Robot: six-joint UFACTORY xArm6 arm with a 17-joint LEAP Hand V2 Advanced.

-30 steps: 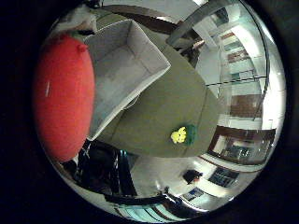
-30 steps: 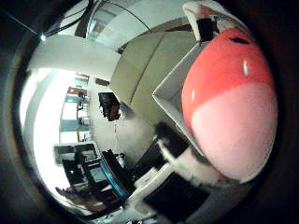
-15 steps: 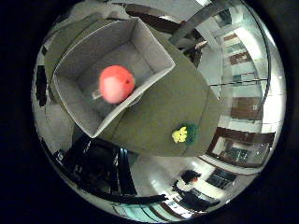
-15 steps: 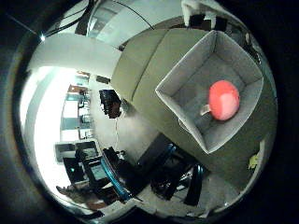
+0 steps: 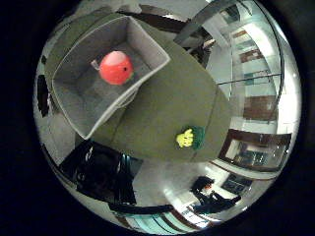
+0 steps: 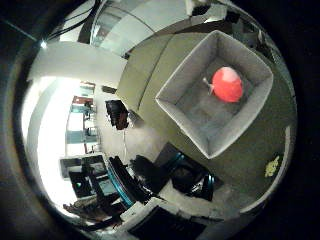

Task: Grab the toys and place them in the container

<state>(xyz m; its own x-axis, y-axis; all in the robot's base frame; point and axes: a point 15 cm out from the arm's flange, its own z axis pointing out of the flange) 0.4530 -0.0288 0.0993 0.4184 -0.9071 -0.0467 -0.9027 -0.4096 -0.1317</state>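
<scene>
A red round toy [image 5: 115, 68] lies inside the grey square container [image 5: 84, 110], which stands on the olive-green table [image 5: 167, 98]. The right thumb side palm view also shows the red toy [image 6: 226, 84] in the container [image 6: 190, 120]. A small yellow and green toy [image 5: 187, 138] lies on the table, away from the container, near the table's edge; it also shows in the right thumb side palm view [image 6: 271, 167]. My hand is above the container and table; a white part of it [image 6: 203, 9] shows at the edge of the thumb side view.
The table's edges [image 5: 128, 157] drop to a room floor with dark chairs [image 6: 185, 180] and furniture beside it. Windows and shelves [image 5: 251, 108] stand further off.
The red toy has left my palm and dropped into the container, where it has rolled a little. The camera has shifted, with the container now smaller in view.
</scene>
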